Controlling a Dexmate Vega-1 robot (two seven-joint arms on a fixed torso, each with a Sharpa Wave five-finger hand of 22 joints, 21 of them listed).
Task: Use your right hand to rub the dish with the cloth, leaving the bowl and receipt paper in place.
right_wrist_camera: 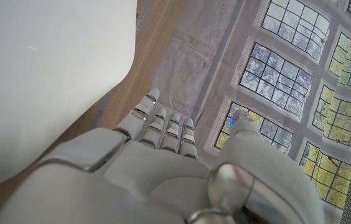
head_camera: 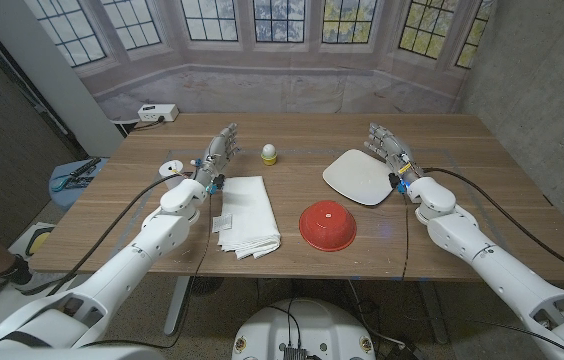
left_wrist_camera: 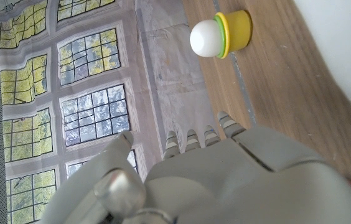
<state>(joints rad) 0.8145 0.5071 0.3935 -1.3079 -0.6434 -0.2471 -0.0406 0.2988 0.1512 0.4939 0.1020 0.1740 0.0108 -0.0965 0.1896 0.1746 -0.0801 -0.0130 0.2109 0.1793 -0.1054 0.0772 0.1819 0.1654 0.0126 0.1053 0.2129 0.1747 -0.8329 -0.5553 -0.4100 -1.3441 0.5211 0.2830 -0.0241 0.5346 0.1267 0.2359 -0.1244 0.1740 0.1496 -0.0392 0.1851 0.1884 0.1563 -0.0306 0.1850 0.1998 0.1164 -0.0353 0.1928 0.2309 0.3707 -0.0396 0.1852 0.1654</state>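
No text, label, brand, number or sign can be read in any of the views. The small slip of paper (head_camera: 224, 221) lying at the near left edge of the folded white cloth (head_camera: 245, 214) is too small and blurred to show any print. The white box (head_camera: 157, 113) at the far left of the bench (head_camera: 482, 150) carries no legible marking, and the white dish (head_camera: 359, 177) and red bowl (head_camera: 327, 225) are plain.

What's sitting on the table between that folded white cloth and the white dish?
In the head view, the upside-down red bowl sits between the cloth and the white dish, slightly nearer the robot; otherwise the table there is bare wood.
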